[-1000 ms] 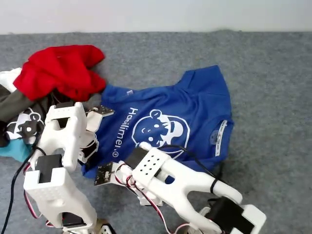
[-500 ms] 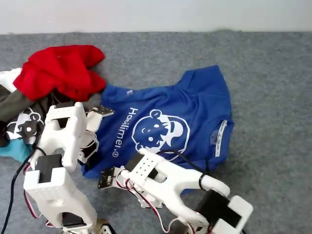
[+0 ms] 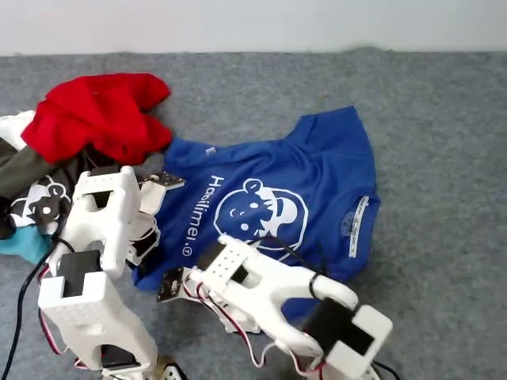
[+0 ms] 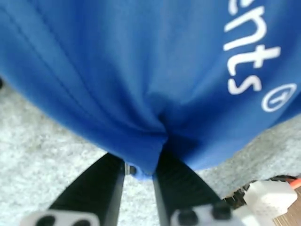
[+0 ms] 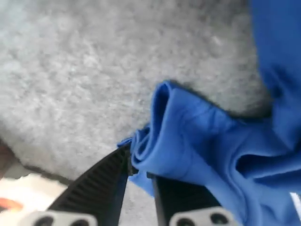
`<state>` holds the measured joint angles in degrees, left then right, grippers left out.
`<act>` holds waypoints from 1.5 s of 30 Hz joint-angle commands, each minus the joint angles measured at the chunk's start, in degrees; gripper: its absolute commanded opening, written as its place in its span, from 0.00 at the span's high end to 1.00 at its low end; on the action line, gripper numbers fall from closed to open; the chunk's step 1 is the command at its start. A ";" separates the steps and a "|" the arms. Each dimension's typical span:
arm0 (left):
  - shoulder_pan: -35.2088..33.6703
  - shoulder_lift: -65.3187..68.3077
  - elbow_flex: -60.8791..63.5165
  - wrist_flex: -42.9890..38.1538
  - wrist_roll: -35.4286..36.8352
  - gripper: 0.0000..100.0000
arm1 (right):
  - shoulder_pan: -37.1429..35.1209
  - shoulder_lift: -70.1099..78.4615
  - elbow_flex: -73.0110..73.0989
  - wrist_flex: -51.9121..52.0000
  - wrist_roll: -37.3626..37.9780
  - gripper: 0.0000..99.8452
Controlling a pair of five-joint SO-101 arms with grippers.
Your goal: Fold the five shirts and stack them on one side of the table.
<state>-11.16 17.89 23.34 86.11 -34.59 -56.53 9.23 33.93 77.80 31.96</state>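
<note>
- Blue cotton T-shirt (image 3: 317,182) with a white cartoon print, high view first: it sprawls face up across the middle of the grey carpeted table (image 3: 444,111). Its hem lies toward the left and its collar label toward the right, so the long axis runs crosswise in front of the arms.
- Same view: we find the left gripper (image 3: 147,255) at the near hem corner and the right gripper farther right along the near side. A crumpled red shirt (image 3: 103,115) tops the pile of other garments (image 3: 32,198) beside the left arm.
- Left wrist view: the left gripper (image 4: 139,170) is clamped on a fold of the blue shirt (image 4: 141,70), white lettering just beyond the pinch, carpet (image 4: 42,141) underneath.
- Right wrist view: the right gripper (image 5: 139,175) is nipped tight onto a rolled edge of the shirt (image 5: 202,150), carpet (image 5: 84,70) around it.
- Our call: almost all the cloth lies rightward of the left grip, but to both sides of the right grip. We judge the coming move turns on folding the near side over toward the far side, and the left arm is nearer to the hem.
</note>
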 commanded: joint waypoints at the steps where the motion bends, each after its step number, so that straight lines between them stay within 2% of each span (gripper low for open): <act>1: 0.26 0.00 -0.66 1.23 0.44 0.97 | 3.82 -4.53 -3.60 6.55 1.14 0.99; 7: 0.18 -0.09 -11.47 13.01 0.44 0.97 | 15.52 -22.02 -13.10 21.05 6.77 0.99; 9: 0.18 -0.09 -14.90 14.51 0.53 0.97 | 19.56 -27.65 -16.18 24.84 7.82 0.99; 14: 0.26 -0.09 -17.36 14.51 0.53 0.97 | 30.29 -38.99 -16.62 25.01 8.62 0.99; 22: 0.18 -0.18 -19.82 14.51 0.62 0.97 | 44.97 -48.13 -18.81 24.92 8.18 0.99; 29: 0.26 -0.18 -32.48 14.51 10.64 0.97 | 59.21 -50.42 -29.98 24.84 8.09 0.99; 35: 0.35 -0.18 -39.08 14.51 12.66 0.97 | 61.67 -50.42 -33.14 24.66 8.62 0.99; 41: 1.58 0.44 -48.04 14.33 15.12 0.97 | 61.41 -50.33 -33.85 18.68 8.26 0.99; 45: 5.27 0.44 -45.05 14.42 14.95 0.97 | 61.32 -48.57 -32.35 23.08 8.18 0.99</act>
<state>-8.35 18.95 -21.93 99.30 -20.35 4.40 -40.26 1.85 98.55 40.04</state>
